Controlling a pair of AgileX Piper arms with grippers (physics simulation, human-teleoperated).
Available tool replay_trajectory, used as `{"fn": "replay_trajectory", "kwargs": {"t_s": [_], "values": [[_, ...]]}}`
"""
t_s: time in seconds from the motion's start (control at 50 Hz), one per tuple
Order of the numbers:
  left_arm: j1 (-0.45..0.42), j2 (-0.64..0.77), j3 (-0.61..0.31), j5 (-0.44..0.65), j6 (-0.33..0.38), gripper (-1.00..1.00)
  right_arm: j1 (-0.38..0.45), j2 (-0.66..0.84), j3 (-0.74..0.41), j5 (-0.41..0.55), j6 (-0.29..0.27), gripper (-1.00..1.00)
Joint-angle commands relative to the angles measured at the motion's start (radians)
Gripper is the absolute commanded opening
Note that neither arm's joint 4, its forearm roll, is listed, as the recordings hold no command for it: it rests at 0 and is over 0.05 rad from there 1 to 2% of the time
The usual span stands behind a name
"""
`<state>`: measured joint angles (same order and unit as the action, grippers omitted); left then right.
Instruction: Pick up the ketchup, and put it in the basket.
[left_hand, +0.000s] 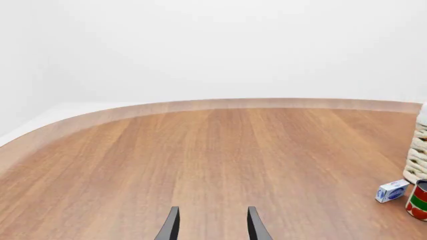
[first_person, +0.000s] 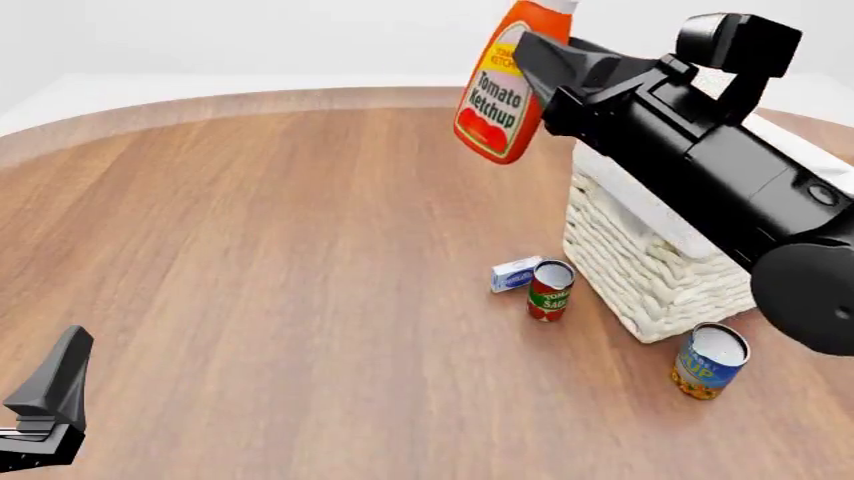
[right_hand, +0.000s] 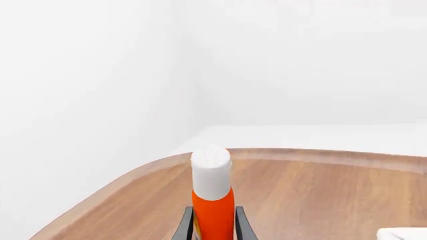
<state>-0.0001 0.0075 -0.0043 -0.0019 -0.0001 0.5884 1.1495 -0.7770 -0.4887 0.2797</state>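
The ketchup (first_person: 501, 95), an orange-red squeeze bottle labelled Tomato Ketchup, hangs high in the air, tilted, held by my right gripper (first_person: 541, 55). In the right wrist view the bottle (right_hand: 213, 210) with its white cap stands between the two fingers (right_hand: 241, 225). The bottle is above the table, just left of the cream woven basket (first_person: 641, 270), whose far part is hidden behind my right arm. My left gripper (left_hand: 212, 225) is open and empty, low over bare wood at the near left; in the front view only part of it (first_person: 54, 385) shows.
A red-and-green tomato sauce can (first_person: 550, 290) and a small white-and-blue box (first_person: 515, 273) stand just left of the basket. A blue-and-yellow can (first_person: 709, 361) stands at its near corner. The can (left_hand: 419, 200), box (left_hand: 391, 190) and basket's edge (left_hand: 417, 160) also show in the left wrist view.
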Motion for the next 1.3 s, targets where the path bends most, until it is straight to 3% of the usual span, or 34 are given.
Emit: {"fn": "replay_trajectory", "kwargs": {"t_s": [0.02, 0.22, 0.24, 0.48, 0.52, 0.6, 0.92, 1.3], "values": [[0.0, 0.0, 0.0, 0.0, 0.0, 1.0, -0.15, -0.047, 0.017, -0.025, 0.004, -1.0], [0.0, 0.0, 0.0, 0.0, 0.0, 1.0, -0.293, -0.078, 0.041, -0.039, -0.017, -1.0], [0.0, 0.0, 0.0, 0.0, 0.0, 1.0, -0.3, -0.082, 0.04, -0.036, -0.037, -1.0], [0.0, 0.0, 0.0, 0.0, 0.0, 1.0, -0.398, -0.116, 0.057, -0.028, -0.061, -1.0], [0.0, 0.0, 0.0, 0.0, 0.0, 1.0, -0.435, -0.12, 0.061, -0.024, -0.1, -1.0], [0.0, 0.0, 0.0, 0.0, 0.0, 1.0, -0.455, -0.108, 0.062, -0.027, -0.145, -1.0], [0.0, 0.0, 0.0, 0.0, 0.0, 1.0, -0.519, -0.027, 0.059, -0.043, -0.232, -1.0], [0.0, 0.0, 0.0, 0.0, 0.0, 1.0, -0.614, 0.074, 0.073, -0.049, -0.234, -1.0]]}}
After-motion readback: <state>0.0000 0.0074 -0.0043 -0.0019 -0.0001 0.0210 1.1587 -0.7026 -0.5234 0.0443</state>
